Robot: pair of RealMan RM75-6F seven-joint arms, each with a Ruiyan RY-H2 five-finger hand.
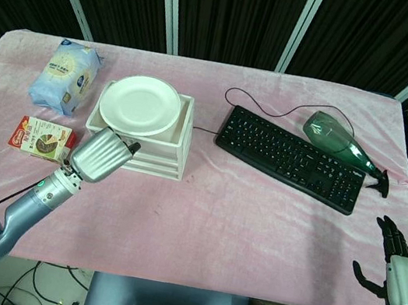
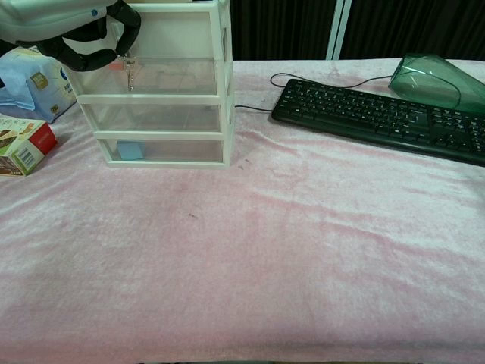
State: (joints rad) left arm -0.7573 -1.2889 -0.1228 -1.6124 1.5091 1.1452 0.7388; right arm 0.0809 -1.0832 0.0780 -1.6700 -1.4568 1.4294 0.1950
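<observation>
We see our left robot hand [image 1: 105, 155] at the top front edge of the white plastic three-drawer cabinet [image 1: 177, 148], fingers curled at the top drawer [image 2: 151, 74], holding a key. A white round plate [image 1: 139, 105] rests on the cabinet. At four o'clock from the black keyboard [image 1: 290, 157], our right robot hand [image 1: 397, 269] hangs off the pink surface [image 1: 253, 232], fingers spread and empty.

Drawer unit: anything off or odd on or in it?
Nothing damaged or spilled. One oddity: a white plate sits on top of the drawer unit rather than on the table. In the chest view the drawers look closed; the left hand holds a key in front of the top one. The left hand is at its front.
</observation>
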